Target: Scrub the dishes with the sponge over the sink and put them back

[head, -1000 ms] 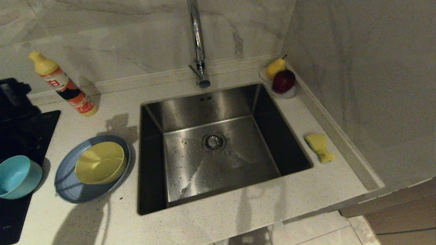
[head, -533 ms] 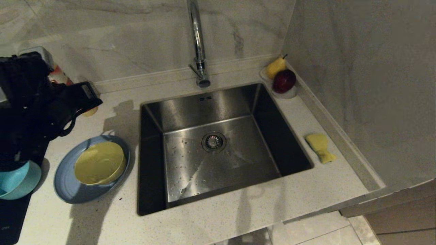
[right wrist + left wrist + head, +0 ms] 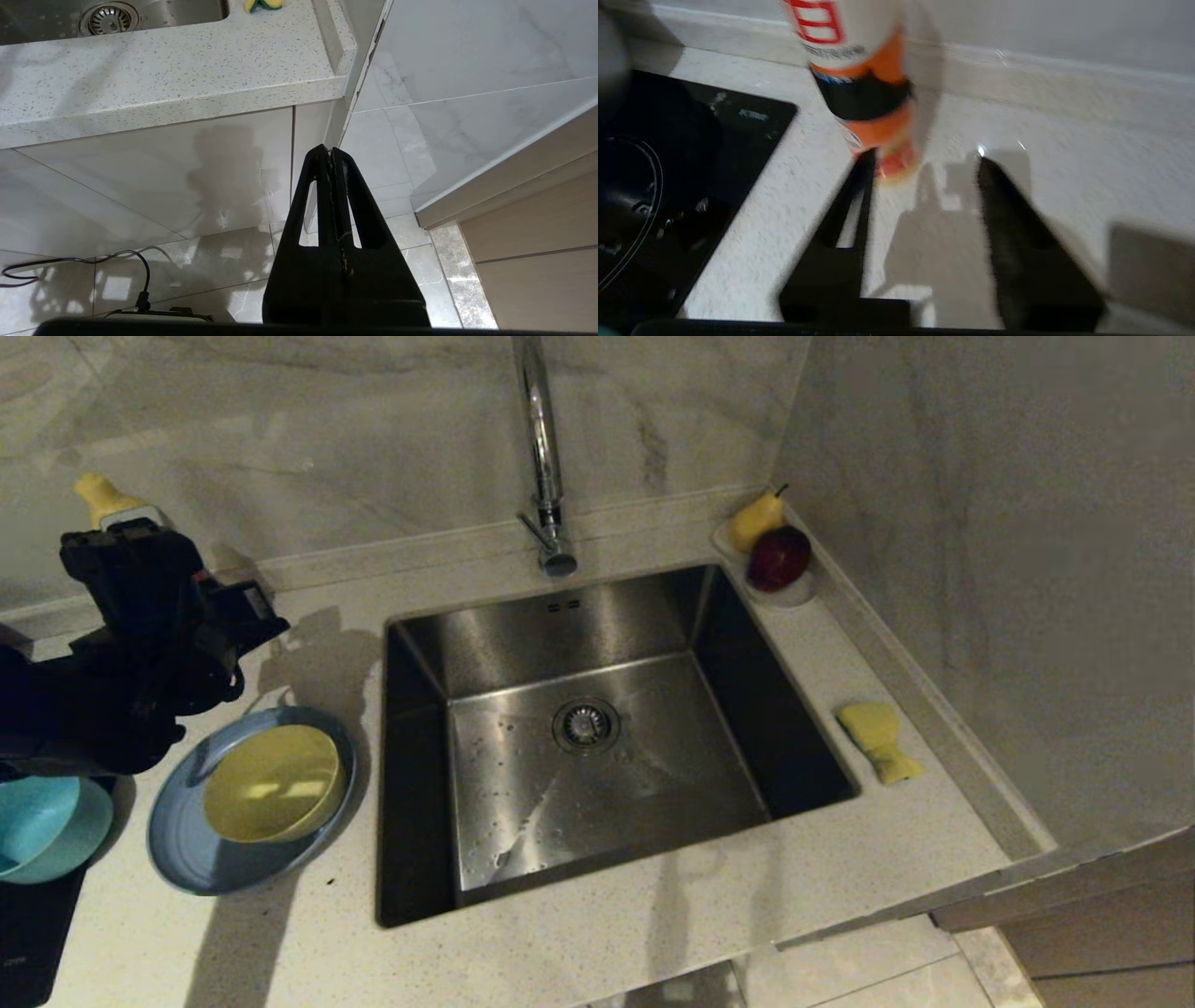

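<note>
Left claw [image 3: 924, 163] is parted with nothing between its prongs, hanging over the speckled tabletop [image 3: 653, 915] beside the detergent bottle [image 3: 864, 79], a bit behind the dishes. Right claw [image 3: 332, 156] is clenched tight and empty, parked above counter height in front of the cabinet, pointing at the floor tiles.

So the job in hand, as I read it, is grabbing the detergent bottle with the left arm. The pale-yellow bowl [image 3: 273, 782] sits inside the slate-blue plate [image 3: 187, 859], so after that it makes sense to take the bowl first. I'd drop one prong inside the rim and one outside, then pinch on the near wall rather than trying to span the whole thing (it's smooth glossy plastic by the look of it, so a shallow bite could slip). The plate is wide and flat with a ridged edge, which will probably be awkward to get under. The teal bowl [image 3: 42, 826] sits further left, on the edge of the black cooktop [image 3: 28, 924].

The sponge [image 3: 878, 739] is way over on the far side of the sink [image 3: 597, 747], a soft yellow pad pinched at one end, clearly right-arm territory. The basin is brushed steel with water drops around the strainer drain [image 3: 585, 724], chrome tap [image 3: 541, 457] above.
</note>
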